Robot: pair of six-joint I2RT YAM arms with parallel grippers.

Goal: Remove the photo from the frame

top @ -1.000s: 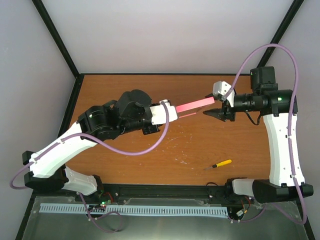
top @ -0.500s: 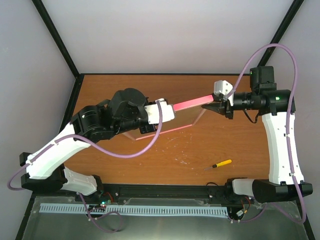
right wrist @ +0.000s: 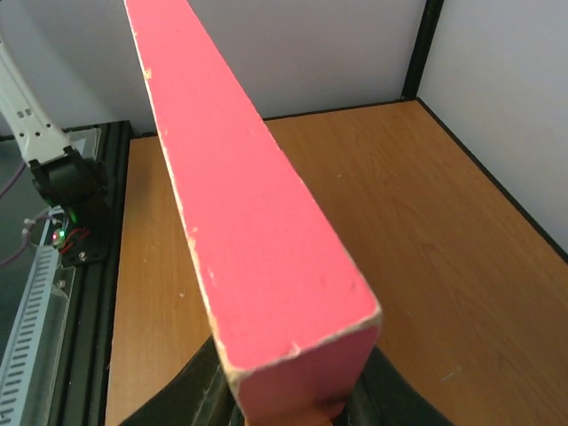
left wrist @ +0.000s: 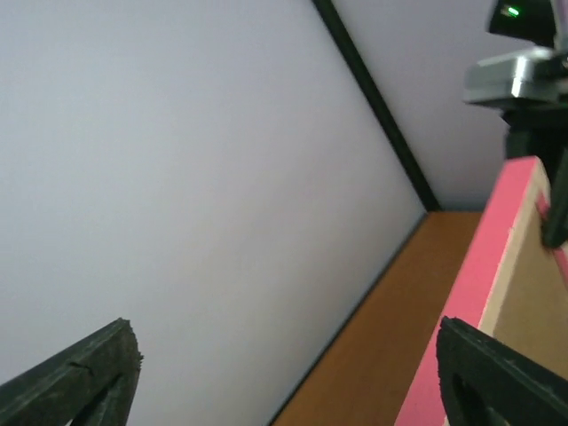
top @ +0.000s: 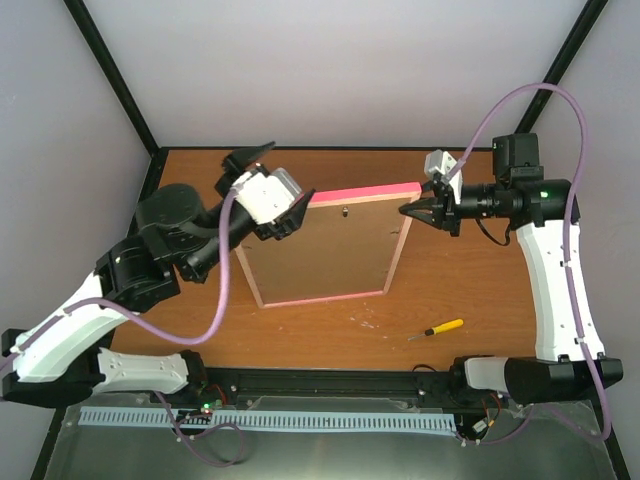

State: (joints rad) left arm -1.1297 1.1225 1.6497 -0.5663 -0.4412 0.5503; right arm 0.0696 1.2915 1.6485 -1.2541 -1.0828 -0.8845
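**Frame tipped up, back to the camera; right hand carries it**

The frame (top: 330, 250) fills the middle of the top view, tilted, with its brown board toward the camera and its pink top edge raised. The lower edge seems to rest on the worktop (top: 470, 280), though I cannot be sure it touches. The photo is not visible and is presumably behind the board, on the far face.

The right hand (top: 418, 210) is clamped on the frame's upper right corner. In its wrist view the pink edge (right wrist: 240, 195) runs away from it toward the upper left.

The left hand (top: 288, 172) is spread wide and holds nothing. It sits just beside the frame's upper left corner. In its wrist view the pink edge (left wrist: 497, 266) lies at the right-hand finger (left wrist: 497, 373), not between the two.

The raised edge thus runs left to right between the hands, and the frame's long sides run down the picture. The board is the way to the photo, and the free left hand is the nearer one to work on it.
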